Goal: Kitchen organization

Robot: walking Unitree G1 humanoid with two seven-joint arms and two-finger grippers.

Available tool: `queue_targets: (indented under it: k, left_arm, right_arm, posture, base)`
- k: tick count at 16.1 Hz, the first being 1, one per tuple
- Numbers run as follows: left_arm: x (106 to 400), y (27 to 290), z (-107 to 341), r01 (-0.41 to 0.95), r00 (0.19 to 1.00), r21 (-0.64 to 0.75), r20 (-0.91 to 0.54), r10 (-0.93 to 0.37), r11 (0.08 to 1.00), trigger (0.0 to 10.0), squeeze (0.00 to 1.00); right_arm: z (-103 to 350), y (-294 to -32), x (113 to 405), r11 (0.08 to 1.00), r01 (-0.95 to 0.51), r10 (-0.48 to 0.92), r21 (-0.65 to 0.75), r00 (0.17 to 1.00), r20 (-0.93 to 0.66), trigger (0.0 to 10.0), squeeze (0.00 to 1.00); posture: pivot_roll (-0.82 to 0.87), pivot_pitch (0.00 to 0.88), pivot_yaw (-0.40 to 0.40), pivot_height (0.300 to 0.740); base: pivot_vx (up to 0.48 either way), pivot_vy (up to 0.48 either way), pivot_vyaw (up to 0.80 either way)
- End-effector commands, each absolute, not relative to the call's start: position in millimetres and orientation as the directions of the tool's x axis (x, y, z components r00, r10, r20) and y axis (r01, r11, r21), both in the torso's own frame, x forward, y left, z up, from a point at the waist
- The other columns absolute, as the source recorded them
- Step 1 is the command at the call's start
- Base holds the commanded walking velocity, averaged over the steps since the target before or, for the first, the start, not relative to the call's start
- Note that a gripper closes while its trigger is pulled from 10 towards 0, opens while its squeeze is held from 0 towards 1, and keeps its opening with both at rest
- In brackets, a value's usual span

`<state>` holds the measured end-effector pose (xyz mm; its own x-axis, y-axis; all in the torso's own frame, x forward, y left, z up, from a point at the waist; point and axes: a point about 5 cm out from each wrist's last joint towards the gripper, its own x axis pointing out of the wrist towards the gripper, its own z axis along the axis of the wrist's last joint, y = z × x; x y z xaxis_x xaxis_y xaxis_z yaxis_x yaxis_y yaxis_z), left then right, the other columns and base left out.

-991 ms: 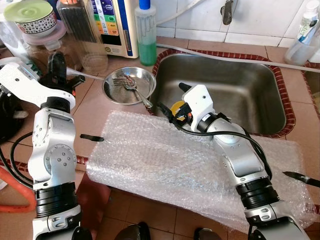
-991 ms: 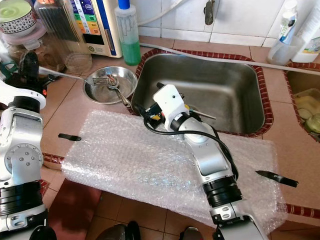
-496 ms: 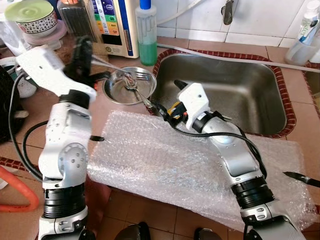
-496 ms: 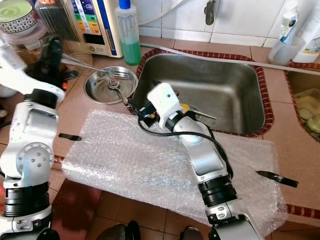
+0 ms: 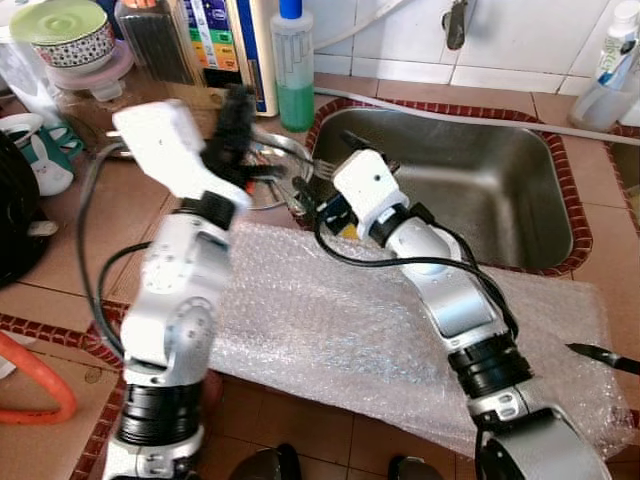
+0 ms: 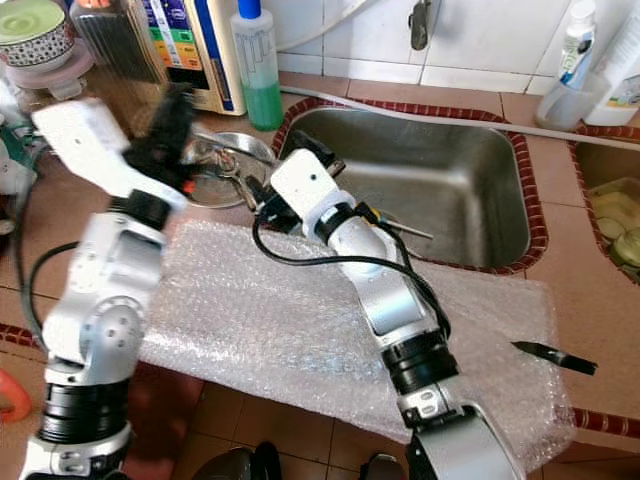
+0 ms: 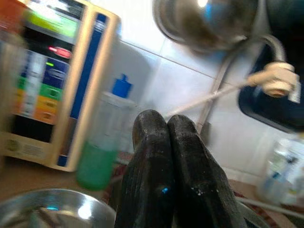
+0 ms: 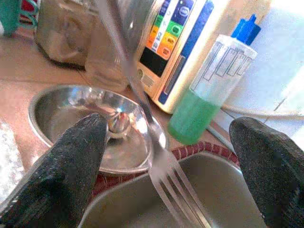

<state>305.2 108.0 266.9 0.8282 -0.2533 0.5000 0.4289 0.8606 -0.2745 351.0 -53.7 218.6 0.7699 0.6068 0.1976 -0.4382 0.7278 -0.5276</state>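
Observation:
My left gripper [image 5: 238, 118] is shut on the handle of a steel fork [image 8: 161, 166], held above the round steel bowl [image 6: 228, 165] beside the sink. In the left wrist view its fingers [image 7: 166, 161] are pressed together. The fork's tines reach toward the sink's left rim. My right gripper [image 8: 173, 159] is open at that rim, one finger on each side of the fork and apart from it. A spoon [image 8: 118, 124] and other cutlery lie in the bowl, which my left arm partly hides.
A bubble wrap sheet [image 5: 330, 320] covers the counter in front of the steel sink [image 5: 480, 180]. A green soap bottle [image 5: 292, 70], a water appliance [image 5: 225, 50] and jars stand at the back. A strip of black tape [image 5: 600, 355] lies at the right. An orange hose [image 5: 30, 400] is at the left.
My left arm swung right with the fork, from the left counter to above the bowl. My right gripper moved left and back to the sink's left rim, around the fork's tines.

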Motion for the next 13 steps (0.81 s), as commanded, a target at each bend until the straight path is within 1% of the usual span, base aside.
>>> queue_targets:
  k: [1, 3, 6, 7, 8, 13]
  left_arm:
    - [299, 99, 268, 0.473, 0.804, -0.236, 0.510, -0.307, 0.849, 0.0, 0.00]
    - [296, 92, 267, 0.503, 0.788, -0.208, 0.510, -0.345, 0.839, 0.0, 0.00]
    - [295, 86, 266, 0.519, 0.780, -0.197, 0.507, -0.367, 0.832, 0.0, 0.00]
    - [295, 85, 265, 0.524, 0.779, -0.196, 0.503, -0.374, 0.829, 0.0, 0.00]
    - [294, 85, 263, 0.526, 0.779, -0.192, 0.499, -0.379, 0.829, 0.0, 0.00]
    - [296, 86, 260, 0.521, 0.777, -0.155, 0.493, -0.391, 0.840, 0.0, 0.00]
  right_arm:
    - [217, -44, 353, 0.696, -0.452, 0.631, -0.558, 0.756, 0.175, 10.0, 0.00]
    - [212, -41, 356, 0.683, -0.456, 0.629, -0.570, 0.764, 0.143, 10.0, 0.00]
    - [206, -33, 356, 0.657, -0.479, 0.654, -0.583, 0.746, 0.124, 10.0, 0.00]
    - [201, -31, 356, 0.635, -0.497, 0.670, -0.591, 0.736, 0.101, 10.0, 0.00]
    - [200, -31, 355, 0.632, -0.495, 0.671, -0.596, 0.734, 0.102, 0.0, 0.00]
    - [203, -30, 358, 0.627, -0.469, 0.667, -0.622, 0.736, 0.118, 0.0, 0.00]
  posture:
    - [-0.09, 0.175, 0.082, 0.740]
    - [-0.09, 0.174, 0.084, 0.740]
    - [-0.09, 0.178, 0.086, 0.740]
    - [-0.09, 0.175, 0.084, 0.740]
    - [-0.09, 0.171, 0.085, 0.740]
    - [-0.09, 0.160, 0.075, 0.740]
  base:
    - [0.000, 0.000, 0.00]
    - [0.000, 0.000, 0.00]
    - [0.000, 0.000, 0.00]
    - [0.000, 0.000, 0.00]
    - [0.000, 0.000, 0.00]
    - [0.000, 0.000, 0.00]
